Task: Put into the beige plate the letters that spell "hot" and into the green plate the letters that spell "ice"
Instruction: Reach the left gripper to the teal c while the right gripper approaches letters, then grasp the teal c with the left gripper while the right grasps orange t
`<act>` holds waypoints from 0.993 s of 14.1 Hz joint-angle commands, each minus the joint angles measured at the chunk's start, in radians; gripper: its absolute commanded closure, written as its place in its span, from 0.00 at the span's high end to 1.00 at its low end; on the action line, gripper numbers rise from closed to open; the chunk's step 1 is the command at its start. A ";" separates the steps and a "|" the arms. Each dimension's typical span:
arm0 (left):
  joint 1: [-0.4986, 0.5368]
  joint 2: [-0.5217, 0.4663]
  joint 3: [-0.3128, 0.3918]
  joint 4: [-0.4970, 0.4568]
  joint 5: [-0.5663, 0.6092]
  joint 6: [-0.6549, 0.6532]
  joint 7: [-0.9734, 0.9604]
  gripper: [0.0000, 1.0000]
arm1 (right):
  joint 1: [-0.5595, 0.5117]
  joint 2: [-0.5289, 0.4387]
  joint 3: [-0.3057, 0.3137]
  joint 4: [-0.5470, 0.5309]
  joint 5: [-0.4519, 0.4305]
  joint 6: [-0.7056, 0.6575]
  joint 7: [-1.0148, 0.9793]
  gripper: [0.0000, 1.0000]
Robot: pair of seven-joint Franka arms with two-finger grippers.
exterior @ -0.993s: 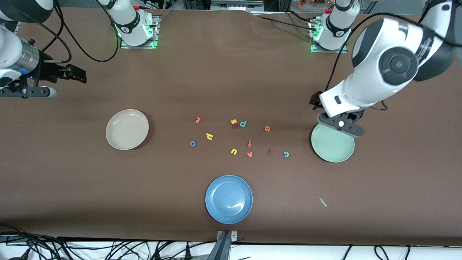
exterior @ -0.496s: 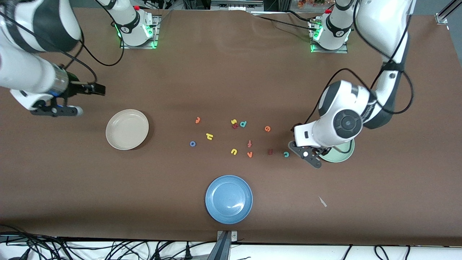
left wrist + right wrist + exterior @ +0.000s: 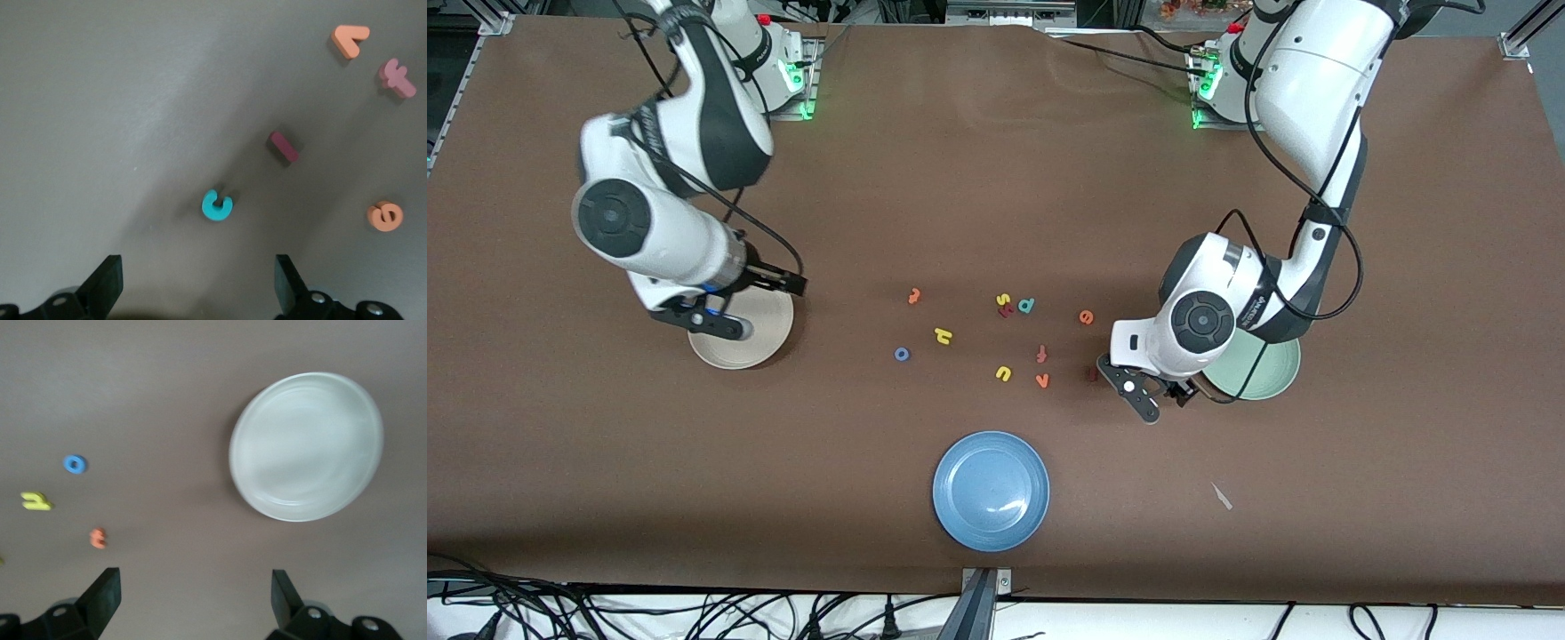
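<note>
Below the open left gripper (image 3: 197, 283), teal c (image 3: 216, 205).

Even, fairly bright overhead light falls on the brown tabletop (image 3: 978, 178), and soft shadows sit close under the arms and beside the beige plate (image 3: 769, 342). A small glare spot marks the blue plate (image 3: 1005, 507), while green lamps glow at both arm bases. The front view is sharp, with slight motion blur on the right arm; the right wrist view is washed out and soft, the beige plate bleached nearly white, and the left wrist view is crisper.
</note>
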 commanded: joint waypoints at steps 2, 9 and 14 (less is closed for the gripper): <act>0.003 0.062 0.008 0.017 0.017 0.103 0.142 0.98 | 0.063 0.087 -0.006 -0.002 0.058 0.135 0.100 1.00; -0.017 0.070 0.008 -0.029 0.029 0.121 0.183 0.88 | 0.182 0.135 -0.006 -0.189 0.058 0.458 0.428 1.00; -0.023 0.071 0.009 -0.037 0.029 0.142 0.193 0.75 | 0.270 0.164 0.006 -0.258 0.058 0.613 0.525 1.00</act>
